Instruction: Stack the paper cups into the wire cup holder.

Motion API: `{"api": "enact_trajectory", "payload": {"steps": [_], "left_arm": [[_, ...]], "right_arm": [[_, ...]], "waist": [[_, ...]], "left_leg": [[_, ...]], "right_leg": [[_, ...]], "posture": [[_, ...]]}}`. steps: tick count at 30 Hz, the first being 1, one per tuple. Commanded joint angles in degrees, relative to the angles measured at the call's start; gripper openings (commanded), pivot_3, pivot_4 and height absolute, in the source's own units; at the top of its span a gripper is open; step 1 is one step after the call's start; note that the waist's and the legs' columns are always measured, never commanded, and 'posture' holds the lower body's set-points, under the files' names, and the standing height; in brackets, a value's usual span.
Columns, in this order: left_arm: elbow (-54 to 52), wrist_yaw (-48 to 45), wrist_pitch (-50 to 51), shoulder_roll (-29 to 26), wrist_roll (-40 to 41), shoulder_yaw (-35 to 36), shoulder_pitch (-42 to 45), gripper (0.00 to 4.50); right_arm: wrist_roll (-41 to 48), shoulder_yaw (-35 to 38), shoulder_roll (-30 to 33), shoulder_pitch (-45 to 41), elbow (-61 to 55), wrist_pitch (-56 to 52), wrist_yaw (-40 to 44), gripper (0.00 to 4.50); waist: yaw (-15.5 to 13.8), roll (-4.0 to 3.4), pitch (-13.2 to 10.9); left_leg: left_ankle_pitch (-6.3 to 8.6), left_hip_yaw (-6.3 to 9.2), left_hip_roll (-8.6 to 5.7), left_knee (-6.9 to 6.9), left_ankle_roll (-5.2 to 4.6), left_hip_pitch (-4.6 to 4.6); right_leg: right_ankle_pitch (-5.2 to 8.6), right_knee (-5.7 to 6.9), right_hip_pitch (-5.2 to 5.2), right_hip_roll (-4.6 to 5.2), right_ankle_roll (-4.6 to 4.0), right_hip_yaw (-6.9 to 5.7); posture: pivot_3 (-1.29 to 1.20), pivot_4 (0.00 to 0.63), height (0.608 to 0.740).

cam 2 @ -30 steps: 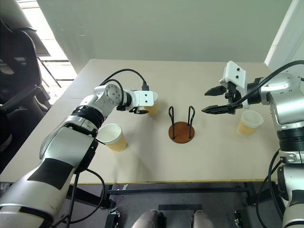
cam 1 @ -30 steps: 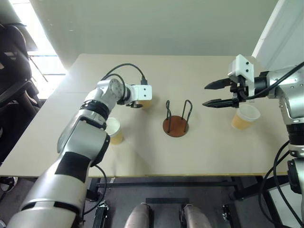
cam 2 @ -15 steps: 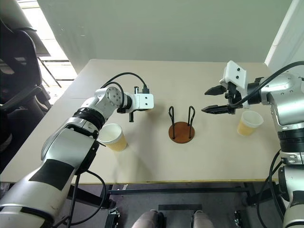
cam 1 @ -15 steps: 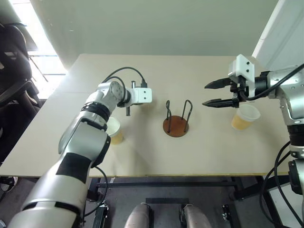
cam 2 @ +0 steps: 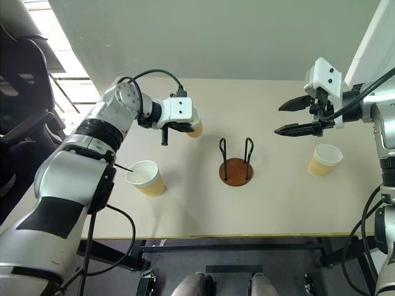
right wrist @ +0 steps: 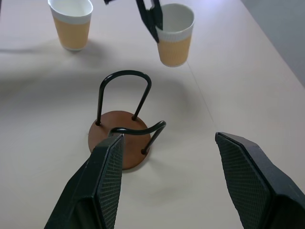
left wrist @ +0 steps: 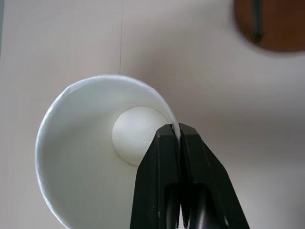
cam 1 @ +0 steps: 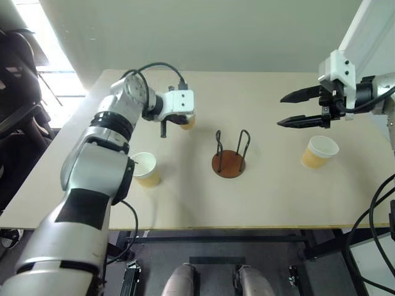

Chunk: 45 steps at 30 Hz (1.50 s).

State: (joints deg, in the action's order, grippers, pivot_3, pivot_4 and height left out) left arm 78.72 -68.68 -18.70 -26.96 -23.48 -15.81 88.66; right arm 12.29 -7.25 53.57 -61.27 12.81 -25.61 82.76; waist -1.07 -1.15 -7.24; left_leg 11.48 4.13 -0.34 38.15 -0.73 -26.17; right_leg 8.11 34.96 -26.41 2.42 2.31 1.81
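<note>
My left gripper (left wrist: 179, 129) is shut on the rim of a paper cup (cam 1: 188, 121), one finger inside and one outside. The cup (right wrist: 175, 36) hangs upright above the table, left of and beyond the wire cup holder (cam 1: 229, 161), a rust-brown disc with two black wire loops. A second paper cup (cam 1: 145, 168) stands on the table at the left, near my left forearm. A third cup (cam 1: 319, 152) stands at the right. My right gripper (cam 1: 281, 111) is open and empty, held above the table between the holder and that right cup.
The beige table (cam 1: 265, 203) carries nothing else. Its front edge runs well in front of the holder. A dark chair (cam 1: 15, 92) stands off the table's left side, and a white panel (cam 1: 364, 31) rises at the far right.
My left gripper has shut on the cup's rim and lifted it off the table. My right gripper has risen a little and drifted right, still open.
</note>
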Motion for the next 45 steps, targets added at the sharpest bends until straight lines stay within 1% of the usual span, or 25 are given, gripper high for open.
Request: {"api": "enact_trajectory", "payload": {"steps": [1,4,11,16,17,26,32,35,41,45], "left_arm": [[-1.91,-5.49,0.40,0.18,3.27,2.66,4.50,0.01],[-2.05,-7.96,1.12,1.10,4.80,3.94,6.32,0.01],[-2.45,-14.16,2.36,3.39,7.37,5.76,8.51,0.01],[-2.73,-18.02,3.18,4.90,8.76,6.43,9.56,0.01],[-2.76,-18.26,3.29,5.10,8.95,6.50,9.74,0.01],[-2.92,-18.97,4.01,7.10,10.12,7.45,11.66,0.01],[-3.28,-22.76,4.28,8.99,11.29,7.41,11.70,0.01],[-3.38,-23.80,3.61,9.61,11.48,6.22,11.11,0.01],[-3.29,-23.82,3.42,9.97,12.07,4.57,10.41,0.01],[-3.26,-23.82,3.41,10.27,12.75,3.40,9.95,0.01]], "right_arm": [[1.66,1.93,1.81,-0.53,-2.31,-0.51,1.81,3.11],[3.26,2.85,1.91,-0.36,-2.66,0.74,3.44,3.11],[4.40,2.76,2.00,-1.05,-2.29,-0.51,4.45,3.11],[8.04,3.25,3.14,-1.49,-4.68,-5.90,6.72,3.11],[8.36,3.17,3.40,-1.53,-5.02,-6.45,7.03,3.11],[9.28,3.30,5.68,-0.54,-6.59,-7.48,7.77,3.11],[9.59,3.52,6.85,0.96,-7.60,-7.66,7.78,3.11],[9.84,3.71,6.99,1.20,-7.81,-7.55,7.88,3.11],[8.56,3.33,7.48,-2.03,-3.55,-5.48,9.28,3.11],[8.87,2.64,8.37,-2.35,-3.32,-5.63,9.73,3.11]], "waist": [[-0.10,0.00,0.00],[-0.05,0.00,0.00],[0.10,0.00,0.00],[0.14,-0.01,0.00],[0.10,0.00,0.00],[0.09,0.01,0.00],[-0.01,0.01,0.00],[0.00,0.01,0.00],[0.00,0.00,-0.01],[-0.15,0.00,0.00]], "left_leg": [[0.01,0.06,0.06,0.01,0.00,-0.03],[0.04,0.04,0.06,0.00,-0.03,-0.02],[0.07,-0.03,0.07,0.03,-0.08,-0.11],[0.09,-0.03,0.08,0.08,-0.11,-0.18],[0.09,-0.13,0.02,0.05,-0.12,-0.18],[0.17,-0.15,-0.03,0.13,-0.25,-0.20],[0.20,-0.14,-0.06,0.19,-0.34,-0.20],[0.22,-0.16,-0.07,0.25,-0.38,-0.21],[0.27,-0.21,-0.10,0.40,-0.47,-0.22],[0.29,-0.24,-0.17,0.46,-0.51,-0.21]], "right_leg": [[0.02,-0.01,-0.01,0.20,0.00,0.03],[0.09,-0.01,0.00,0.23,0.02,0.08],[0.16,0.02,-0.08,0.22,0.07,0.08],[0.20,0.01,-0.09,0.27,0.14,0.09],[0.20,0.00,-0.10,0.13,0.14,0.03],[0.28,0.02,-0.09,0.37,0.26,0.03],[0.30,0.04,-0.06,0.51,0.33,0.08],[0.26,0.04,-0.06,0.56,0.44,0.12],[0.25,0.04,-0.01,0.60,0.56,0.17],[0.27,0.04,0.03,0.54,0.56,0.09]], "posture": [[0.00,0.150,0.740],[0.00,0.150,0.740],[0.00,0.150,0.740],[0.00,0.150,0.740],[0.00,0.150,0.740],[0.00,0.150,0.740],[0.00,0.150,0.740],[0.00,0.150,0.740],[0.00,0.150,0.740],[0.00,0.150,0.740]]}}
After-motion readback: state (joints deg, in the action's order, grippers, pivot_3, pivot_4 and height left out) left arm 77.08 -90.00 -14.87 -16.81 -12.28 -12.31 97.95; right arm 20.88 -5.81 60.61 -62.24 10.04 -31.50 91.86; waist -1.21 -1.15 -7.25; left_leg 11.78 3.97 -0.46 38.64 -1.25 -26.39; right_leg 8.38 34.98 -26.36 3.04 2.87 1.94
